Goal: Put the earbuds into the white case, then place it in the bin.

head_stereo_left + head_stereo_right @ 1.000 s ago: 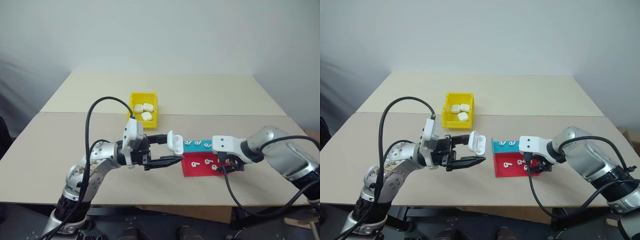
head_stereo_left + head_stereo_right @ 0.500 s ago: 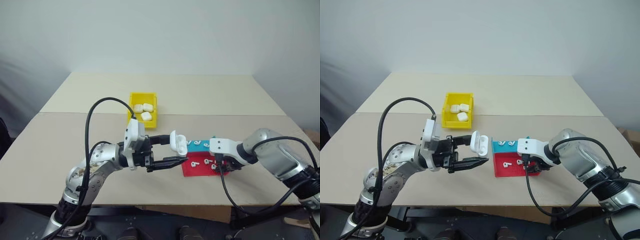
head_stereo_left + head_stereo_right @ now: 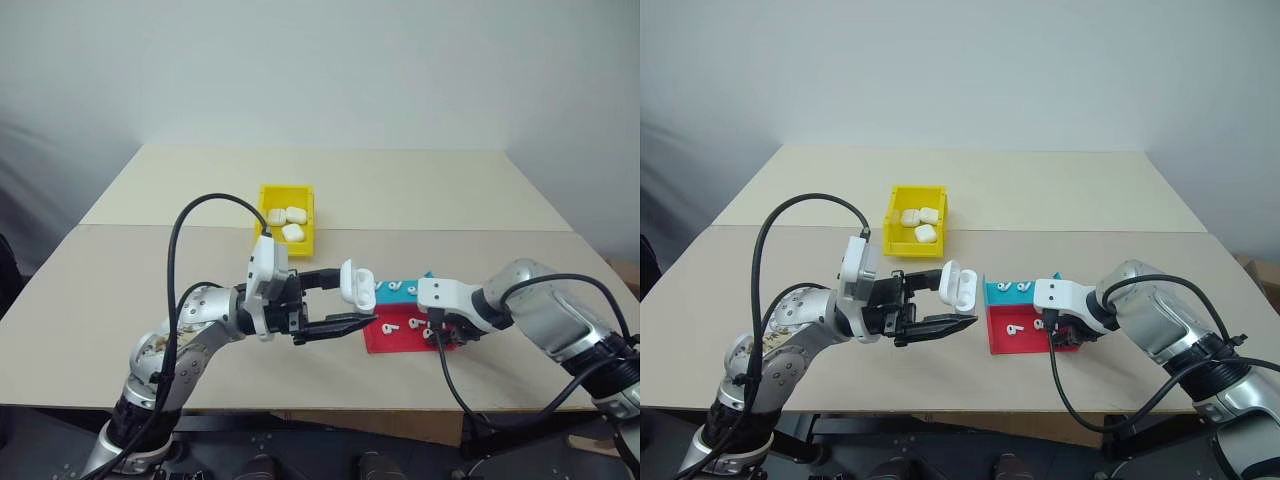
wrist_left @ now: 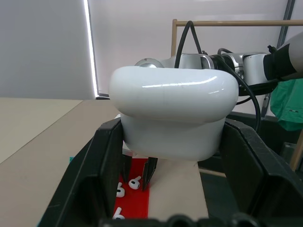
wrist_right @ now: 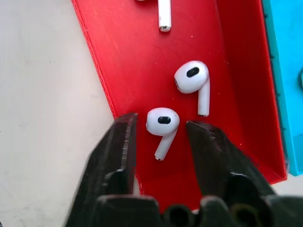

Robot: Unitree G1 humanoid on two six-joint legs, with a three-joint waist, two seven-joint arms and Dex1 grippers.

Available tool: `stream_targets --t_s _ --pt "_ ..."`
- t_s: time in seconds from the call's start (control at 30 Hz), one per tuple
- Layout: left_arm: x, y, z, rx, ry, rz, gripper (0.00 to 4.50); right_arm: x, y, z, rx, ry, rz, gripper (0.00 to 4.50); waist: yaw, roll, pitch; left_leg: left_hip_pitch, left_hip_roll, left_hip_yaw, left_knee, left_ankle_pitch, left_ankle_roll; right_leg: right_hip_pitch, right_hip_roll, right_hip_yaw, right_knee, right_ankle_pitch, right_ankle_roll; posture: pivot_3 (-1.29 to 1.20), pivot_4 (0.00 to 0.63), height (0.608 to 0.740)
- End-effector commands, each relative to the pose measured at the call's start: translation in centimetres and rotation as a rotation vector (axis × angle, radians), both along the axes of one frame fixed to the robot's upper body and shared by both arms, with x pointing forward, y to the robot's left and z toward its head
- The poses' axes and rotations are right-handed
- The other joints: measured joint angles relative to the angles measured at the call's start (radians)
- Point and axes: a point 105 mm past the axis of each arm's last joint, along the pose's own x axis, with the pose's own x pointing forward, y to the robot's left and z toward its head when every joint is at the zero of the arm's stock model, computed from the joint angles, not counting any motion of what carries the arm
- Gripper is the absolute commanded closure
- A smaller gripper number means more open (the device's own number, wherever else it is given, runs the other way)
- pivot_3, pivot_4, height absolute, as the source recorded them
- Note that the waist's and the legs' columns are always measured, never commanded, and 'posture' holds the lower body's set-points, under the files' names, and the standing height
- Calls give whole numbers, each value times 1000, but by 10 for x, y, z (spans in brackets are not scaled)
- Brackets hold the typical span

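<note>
No writing can be read on any object. The left gripper point(image 3: 335, 301) is closed on the small glossy white plastic case point(image 3: 357, 284), lid flipped up, above the beige table point(image 3: 480, 190), with free room around. The right gripper point(image 5: 159, 128) stands partly open over the flat red tray point(image 5: 128, 61), near its edge, its fingers on either side of one tiny white earbud point(image 5: 162, 124). The yellow plastic bin point(image 3: 288, 227) sits farther back.

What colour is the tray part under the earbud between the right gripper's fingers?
Red, clearest in the right wrist view.
</note>
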Motion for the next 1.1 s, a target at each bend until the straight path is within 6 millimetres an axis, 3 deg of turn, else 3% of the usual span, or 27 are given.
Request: stream_targets --t_s 0.03,0.07,0.27,0.43,0.6,0.8,0.97,1.1 --pt "-7 -1 10 -12 -48 -17 1745 1 -1 5 5 -22 4 3605 0 0 0 0 0 0 0 0 0 0 0 0 0 0 0 0 150 740" --pt "-7 -1 10 -12 -48 -17 1745 1 -1 6 10 -23 4 3848 0 0 0 0 0 0 0 0 0 0 0 0 0 0 0 0 150 740" --pt "-9 3 14 5 -44 -26 1745 -2 1 14 55 -34 -14 3875 0 0 0 0 0 0 0 0 0 0 0 0 0 0 0 0 150 740" --pt "-12 5 27 9 -32 -35 1745 -12 5 41 201 -72 -52 3875 1 0 0 0 0 0 0 0 0 0 0 0 0 0 0 0 150 740" --pt "-12 3 35 6 -24 -41 1745 -24 18 84 564 -171 -67 3875 2 0 0 0 0 -1 0 0 0 1 0 -1 0 2 4 0 150 740" --pt "-5 -7 37 36 -16 -21 1745 -48 17 134 1104 -360 -42 3875 3 0 0 1 0 -2 0 0 0 3 0 -1 -1 3 5 0 150 740" --pt "-4 -17 32 31 -24 -35 1745 -64 27 166 1401 -441 3 3875 -5 1 0 2 0 -2 0 0 0 4 1 -1 -1 3 5 0 150 740" --pt "-3 -25 33 25 -21 -47 1745 -71 39 175 1466 -427 16 3875 -4 1 0 2 1 -2 0 0 0 4 1 -1 0 2 4 0 150 740"
